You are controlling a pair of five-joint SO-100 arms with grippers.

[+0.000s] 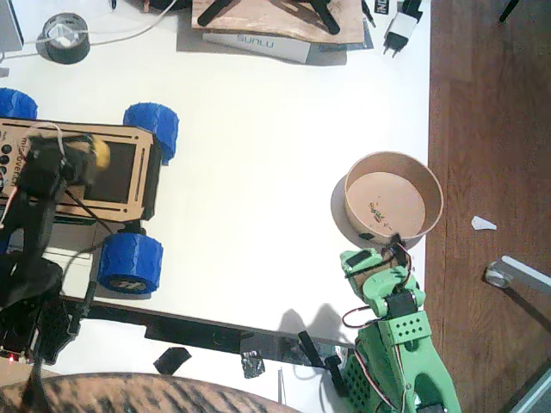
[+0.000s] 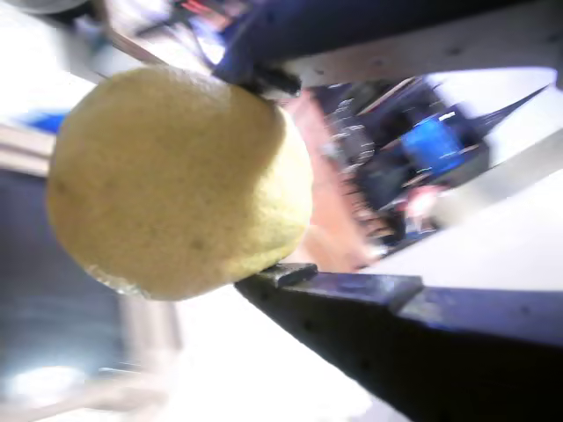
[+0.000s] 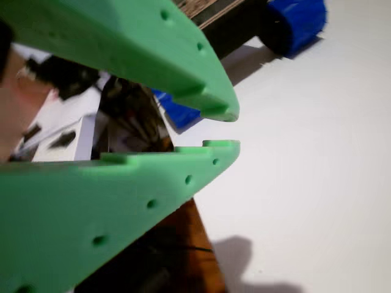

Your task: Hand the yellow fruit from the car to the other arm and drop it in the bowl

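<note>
While gripper [image 2: 264,176] clasps yellow fruit [image 2: 176,180], white table [image 1: 258,129] open beside bowl [image 1: 393,200]

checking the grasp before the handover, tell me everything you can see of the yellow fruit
The small roundish dull-yellow fruit has a finely pitted, matte skin like a lemon's, with no visible damage. It sits between the dark fingers of the black left arm's claw, one finger pressing its underside and another at its top. In the fixed view it shows only as a yellow patch over the plywood car's black panel.
</note>
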